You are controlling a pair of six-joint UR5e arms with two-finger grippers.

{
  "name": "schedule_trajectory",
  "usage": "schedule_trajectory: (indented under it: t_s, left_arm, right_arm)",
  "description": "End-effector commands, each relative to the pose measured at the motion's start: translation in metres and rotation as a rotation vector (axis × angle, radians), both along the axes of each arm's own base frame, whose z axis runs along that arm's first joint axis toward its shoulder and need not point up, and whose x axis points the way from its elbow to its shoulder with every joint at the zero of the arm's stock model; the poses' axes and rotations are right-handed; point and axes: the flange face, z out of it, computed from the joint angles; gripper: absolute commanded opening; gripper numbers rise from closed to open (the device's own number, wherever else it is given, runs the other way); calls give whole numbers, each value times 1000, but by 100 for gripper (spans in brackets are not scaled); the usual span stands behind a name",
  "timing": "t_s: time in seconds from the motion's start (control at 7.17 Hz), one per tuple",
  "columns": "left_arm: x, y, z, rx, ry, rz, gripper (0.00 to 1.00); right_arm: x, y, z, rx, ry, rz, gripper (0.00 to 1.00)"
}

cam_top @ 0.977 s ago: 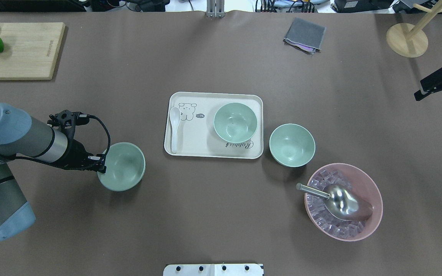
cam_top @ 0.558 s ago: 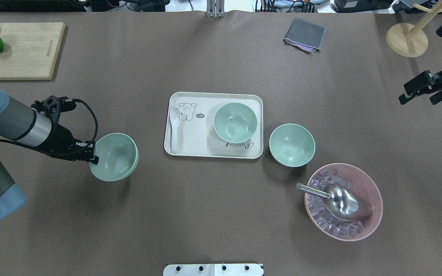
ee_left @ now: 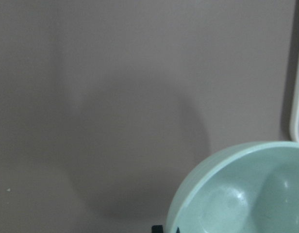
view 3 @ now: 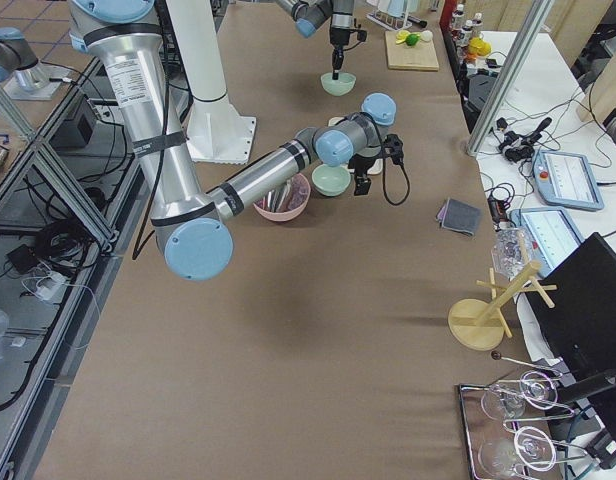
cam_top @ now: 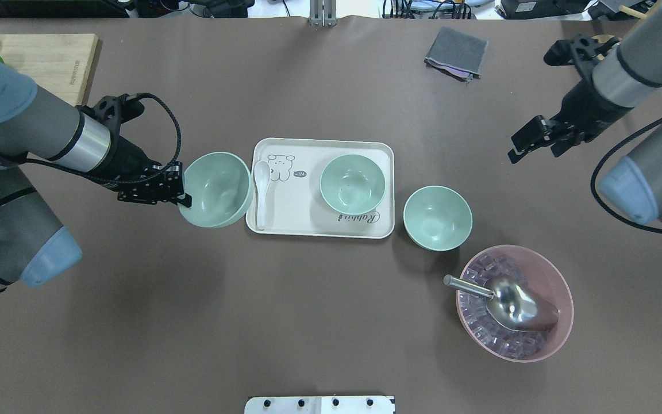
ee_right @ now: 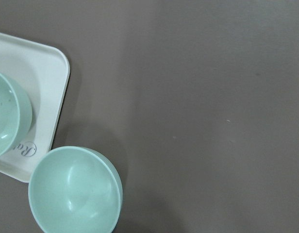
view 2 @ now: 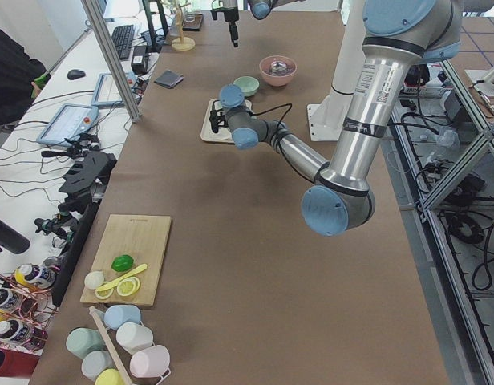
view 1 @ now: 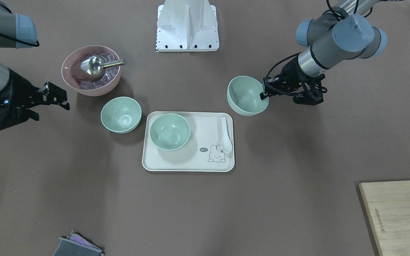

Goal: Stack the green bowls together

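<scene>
The left hand [cam_top: 183, 194] pinches narrowly on the rim of the first green bowl [cam_top: 216, 188]. This bowl is smooth, slightly glossy and pale mint. It hangs clear of the table [cam_top: 308, 322], tilted so that its round opening turns partly toward the tray [cam_top: 299, 204]. It casts a soft shadow on the flat brown table covering below. From overhead it sits just beside one short edge of the tray, near the spoon [cam_top: 261, 192].

The tray is a cream rectangle with rounded corners and a low raised lip, printed with a small rabbit drawing and some script lettering. The glossy white spoon lies along that short side. The second green bowl [cam_top: 352, 184] stands upright toward the tray's other end, a plain deep round shape.

The third green bowl [cam_top: 437, 217] stands upright on the bare table. It is just beside the tray's other short edge, between the tray and the pink bowl [cam_top: 564, 287]. The three green bowls are apart from one another. The pink bowl is larger, filled with clear cubes, and a shiny metal scoop [cam_top: 509, 302] with a tubular handle rests in it.

The right hand [view 1: 66, 100] hovers over the table, well apart from every bowl. Its two black fingers are spread wide and hold nothing.

A pale wooden cutting board [cam_top: 38, 75] and a folded grey cloth [cam_top: 456, 52] lie near the table's far edge.
</scene>
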Motion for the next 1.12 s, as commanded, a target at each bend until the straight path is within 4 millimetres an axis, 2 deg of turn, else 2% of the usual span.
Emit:
schedule_trajectory:
  t_s: [0.0, 0.14, 0.28, 0.56, 0.84, 0.98]
  left_arm:
    - [17, -16, -54, -33, 31, -23, 0]
    - [21, -19, -75, -41, 40, -27, 0]
    - [23, -22, -87, -45, 50, -33, 0]
    - [26, -25, -87, -57, 47, -36, 0]
    - [28, -27, -85, -60, 44, -34, 0]
    - [29, -27, -86, -62, 44, -33, 0]
  right_arm:
    - [-77, -2, 41, 206, -83, -67, 100]
    - [-94, -4, 54, 253, -113, -80, 100]
    - [-105, -1, 65, 253, -117, -98, 100]
    - [-112, -5, 42, 248, -158, -119, 100]
    - [-124, 3, 46, 236, -153, -136, 97]
    - [-128, 4, 44, 214, -151, -131, 48]
